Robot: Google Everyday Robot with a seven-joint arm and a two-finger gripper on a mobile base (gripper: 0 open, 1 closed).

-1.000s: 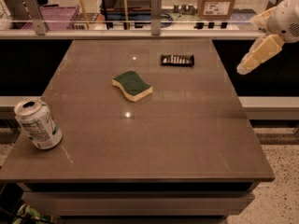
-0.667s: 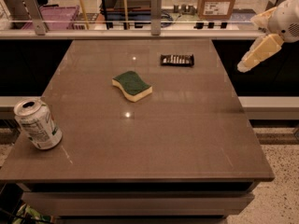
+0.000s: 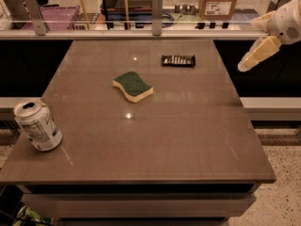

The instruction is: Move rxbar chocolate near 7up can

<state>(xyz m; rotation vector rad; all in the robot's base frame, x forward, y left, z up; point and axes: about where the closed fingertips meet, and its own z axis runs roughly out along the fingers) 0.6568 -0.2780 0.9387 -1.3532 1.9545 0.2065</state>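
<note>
The rxbar chocolate [image 3: 178, 60], a flat black wrapper with pale lettering, lies on the far part of the brown table [image 3: 155, 140]. The 7up can [image 3: 37, 125], white and green with a silver top, stands tilted at the table's near left edge. My gripper [image 3: 246, 64] hangs in the air off the table's right side, at about the bar's depth and well to the right of it. It holds nothing that I can see.
A green-and-yellow sponge [image 3: 133, 86] lies between the bar and the can, left of centre. A rail with posts [image 3: 156, 7] runs behind the table's far edge. A cardboard box [image 3: 217, 0] and a purple crate [image 3: 55, 17] sit beyond it.
The gripper has drifted slightly down and to the left. The bar, sponge and can have not moved.
</note>
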